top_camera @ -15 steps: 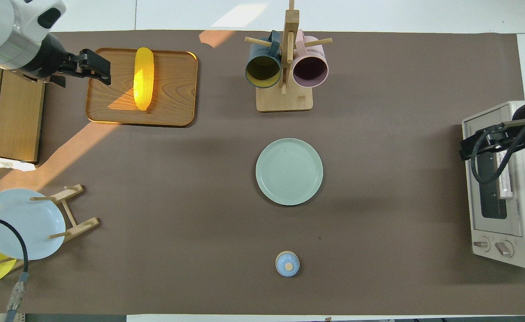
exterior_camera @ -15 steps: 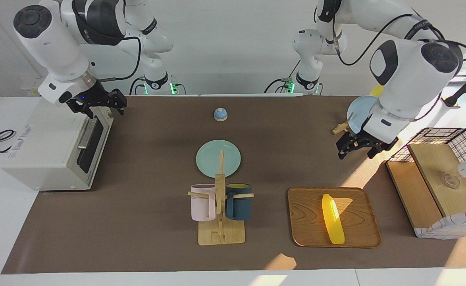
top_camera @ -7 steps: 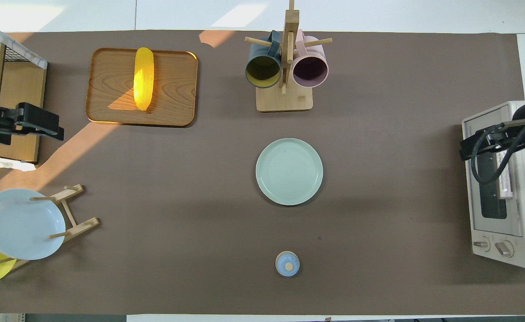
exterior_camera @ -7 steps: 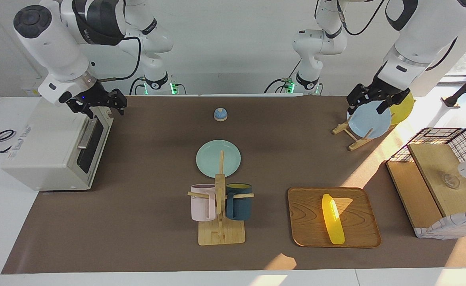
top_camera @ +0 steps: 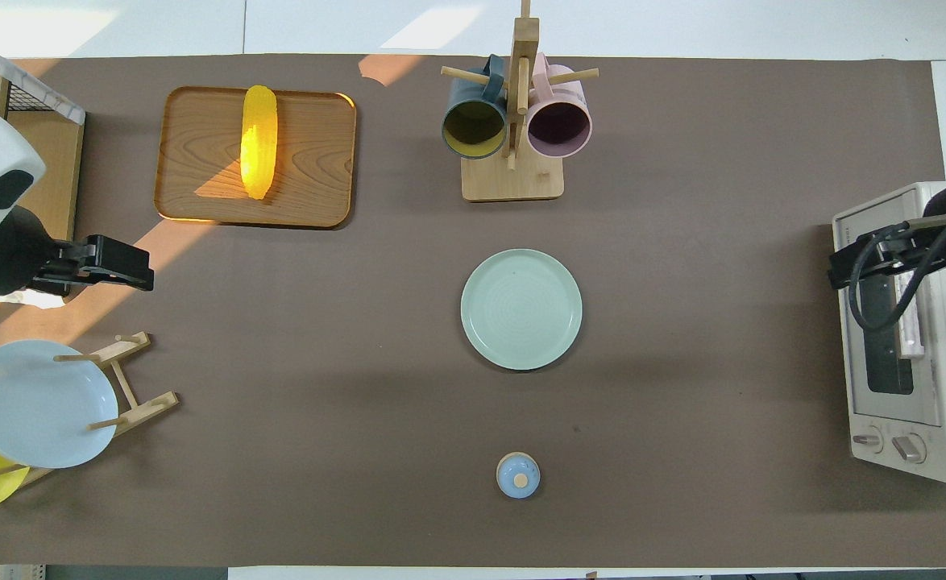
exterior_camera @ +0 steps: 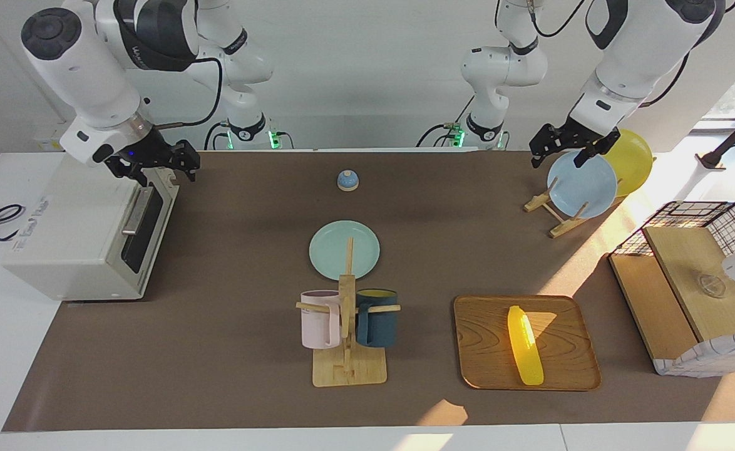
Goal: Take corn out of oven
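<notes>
Corn: on my tray, long axis running toward-and-away from me, well apart from the oven.
Left gripper: nearer the corn, raised over the plate rack; fingers — open.
Right gripper: at the oven's top edge; fingers — open.

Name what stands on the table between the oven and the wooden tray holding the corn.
The mug rack with two hanging mugs, seen best in the overhead view, stands between the oven and the tray bearing the corn; the green plate lies nearer the robots.
</notes>
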You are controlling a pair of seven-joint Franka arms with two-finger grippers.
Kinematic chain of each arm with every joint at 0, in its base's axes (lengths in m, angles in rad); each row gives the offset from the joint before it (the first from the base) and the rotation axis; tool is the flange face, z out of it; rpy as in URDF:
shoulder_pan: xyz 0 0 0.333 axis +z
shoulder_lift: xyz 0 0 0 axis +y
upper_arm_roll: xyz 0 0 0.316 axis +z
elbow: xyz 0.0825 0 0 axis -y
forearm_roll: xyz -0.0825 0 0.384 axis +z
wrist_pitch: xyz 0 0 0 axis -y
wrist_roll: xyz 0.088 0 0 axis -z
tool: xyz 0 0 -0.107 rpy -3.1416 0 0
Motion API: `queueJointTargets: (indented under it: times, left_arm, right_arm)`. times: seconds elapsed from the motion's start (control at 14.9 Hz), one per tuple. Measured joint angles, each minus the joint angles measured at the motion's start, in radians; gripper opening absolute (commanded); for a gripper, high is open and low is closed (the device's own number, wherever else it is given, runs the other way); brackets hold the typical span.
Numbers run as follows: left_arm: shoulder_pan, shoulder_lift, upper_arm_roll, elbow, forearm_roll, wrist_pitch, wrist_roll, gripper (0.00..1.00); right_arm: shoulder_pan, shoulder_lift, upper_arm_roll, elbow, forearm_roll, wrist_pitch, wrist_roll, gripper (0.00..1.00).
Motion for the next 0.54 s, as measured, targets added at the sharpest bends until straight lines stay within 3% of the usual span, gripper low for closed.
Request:
queueJointTargets:
  times: [0.54]
  left_arm:
    - [0.001, 0.007, -0.007, 0.007, 0.021, 0.001, 0.001, 1.0]
  right_arm:
    - [0.0, 0.0, 0.0, 0.0, 0.0, 0.0, 0.0, 1.0]
